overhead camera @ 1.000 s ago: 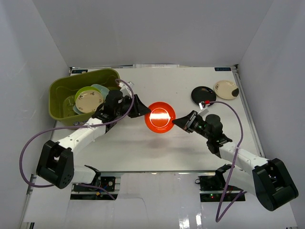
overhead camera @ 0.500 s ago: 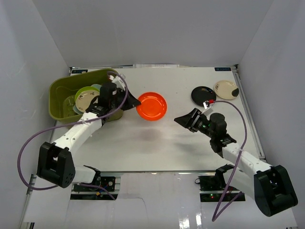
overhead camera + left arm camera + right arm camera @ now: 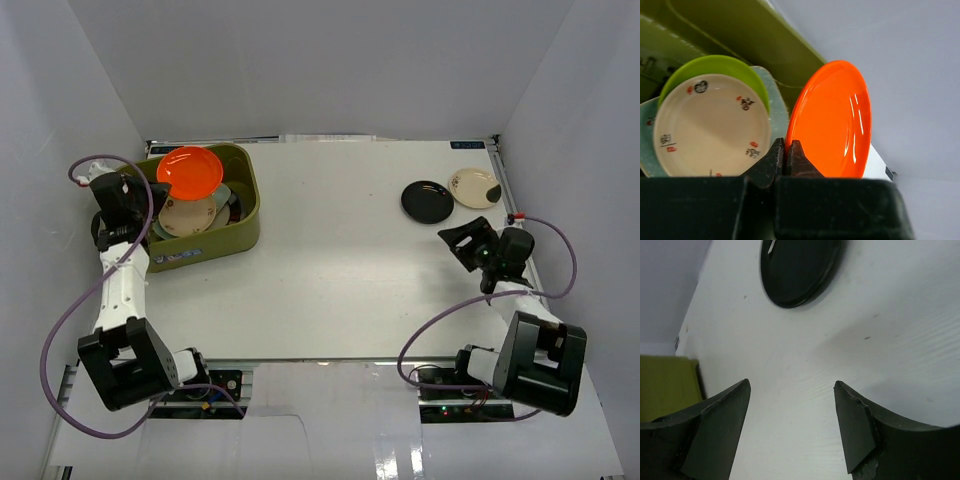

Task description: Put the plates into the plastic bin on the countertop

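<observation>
White walls close in a white counter (image 3: 350, 240) with a metal edge. Writing first: a pale sticker sits on the near wall of the plastic bin (image 3: 251, 210) and thin label strips lie along the counter's far edge, all too small to read. The cream plate in the bin carries small red and dark marks that cannot be made out either.

Nearest, at the lower right of the top view, the right claw (image 3: 461, 233) hangs over bare counter. In its own wrist view the right claw (image 3: 791, 385) stands wide with nothing between the jaws. Beyond it, at the upper right, lie a black plate (image 3: 427, 200) and, just beside it and farther right, a cream patterned plate (image 3: 472, 186).

At the upper left, the olive-green bin holds a stack. A cream plate (image 3: 712, 125) lies on a lime green plate (image 3: 725, 65), with a pale mint plate (image 3: 779, 102) under them. The left claw (image 3: 786, 150) is pinched tight on the rim of the orange plate (image 3: 835, 120), which is tilted over the bin's far end (image 3: 189, 171). Whether the orange plate touches the stack cannot be told.
</observation>
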`<action>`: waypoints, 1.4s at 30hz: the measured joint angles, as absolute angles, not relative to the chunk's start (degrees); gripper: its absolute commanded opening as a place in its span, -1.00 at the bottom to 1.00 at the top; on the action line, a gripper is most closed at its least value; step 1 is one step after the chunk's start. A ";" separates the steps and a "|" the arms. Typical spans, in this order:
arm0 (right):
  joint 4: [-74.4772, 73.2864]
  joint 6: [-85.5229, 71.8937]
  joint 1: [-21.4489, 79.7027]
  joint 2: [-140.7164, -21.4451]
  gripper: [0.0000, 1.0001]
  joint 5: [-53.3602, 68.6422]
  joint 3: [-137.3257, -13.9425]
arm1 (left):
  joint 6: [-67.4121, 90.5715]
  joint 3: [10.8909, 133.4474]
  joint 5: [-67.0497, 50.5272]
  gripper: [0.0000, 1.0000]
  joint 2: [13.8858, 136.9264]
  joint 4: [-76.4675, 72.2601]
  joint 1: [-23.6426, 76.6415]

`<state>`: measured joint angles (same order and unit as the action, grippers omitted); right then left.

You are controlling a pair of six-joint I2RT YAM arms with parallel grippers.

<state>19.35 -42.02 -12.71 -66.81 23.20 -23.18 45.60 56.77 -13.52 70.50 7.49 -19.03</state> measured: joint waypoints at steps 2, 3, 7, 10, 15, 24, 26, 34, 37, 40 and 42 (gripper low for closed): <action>19.99 -42.72 -16.71 -70.08 0.62 22.52 -23.97 | 45.98 55.88 -11.88 -0.54 71.92 7.38 -19.07; 20.88 -43.42 -18.37 -71.75 0.68 21.80 -24.01 | 46.39 55.42 -10.83 -0.29 72.90 7.33 -19.07; 24.69 -47.03 -20.21 -81.28 0.64 20.29 -26.24 | 47.42 53.36 -8.05 0.95 76.38 7.27 -19.31; 27.77 -50.26 -19.81 -90.52 0.54 20.29 -30.44 | 48.21 52.07 -7.84 0.96 76.97 6.81 -19.46; 30.22 -52.21 -17.50 -98.89 0.34 18.28 -38.48 | 48.34 48.95 -8.69 0.96 72.84 3.75 -19.64; 31.92 -53.89 -10.57 -110.39 -0.71 14.50 -49.43 | 43.97 46.33 -12.73 0.96 55.96 -1.19 -14.81; 32.16 -55.29 -9.96 -111.46 -0.84 14.20 -48.93 | 42.61 46.87 -14.76 0.96 55.83 -1.87 -12.97; 39.35 -58.41 -9.13 -99.39 -0.85 17.32 -30.85 | 38.28 48.86 -26.70 0.96 59.33 -2.11 6.90; 41.76 -59.13 -6.04 -88.03 -0.84 20.03 -21.26 | 37.17 49.28 -28.64 0.96 61.41 -2.42 18.13; 42.39 -59.11 -0.71 -75.72 -0.85 23.68 -15.29 | 35.88 49.34 -28.71 0.96 64.60 -2.70 28.71; 41.67 -58.94 2.46 -68.25 -0.84 25.32 -13.13 | 35.31 49.36 -28.34 0.96 67.51 -2.59 33.52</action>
<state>41.67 -58.94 2.46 -68.25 25.32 -13.13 35.31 49.36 -28.34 67.51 -2.59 33.52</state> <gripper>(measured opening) 0.088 0.977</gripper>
